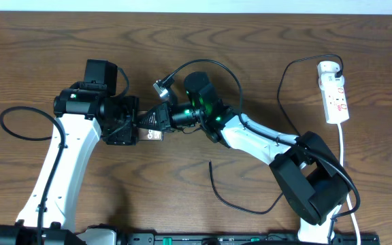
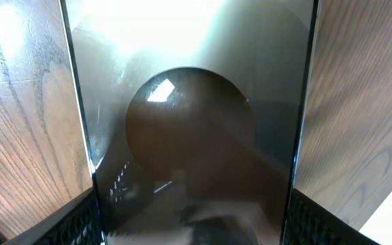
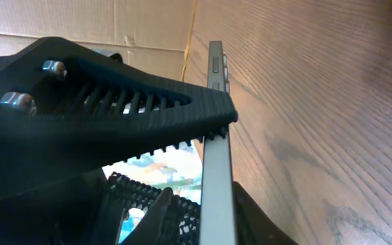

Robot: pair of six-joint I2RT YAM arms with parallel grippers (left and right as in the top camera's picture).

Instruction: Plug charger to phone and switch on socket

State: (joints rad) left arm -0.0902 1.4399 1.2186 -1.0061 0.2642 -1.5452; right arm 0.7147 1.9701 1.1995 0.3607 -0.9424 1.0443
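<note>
Dark phone (image 1: 152,129) pinched by both grippers, just 9 o'clock of centre on the wood worktop (image 1: 250,41).
Left gripper (image 1: 136,126) is clamped on the phone's long edges. Right gripper (image 1: 158,118) is clamped on its faces, and the right wrist view shows the phone edge-on. Socket (image 1: 333,92) lies at 2 o'clock. Charger (image 1: 218,196) runs from the socket; its free tip lies loose near 6 o'clock, apart from the phone.

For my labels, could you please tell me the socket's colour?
The socket is white with small red marks; overhead shows it best.
</note>
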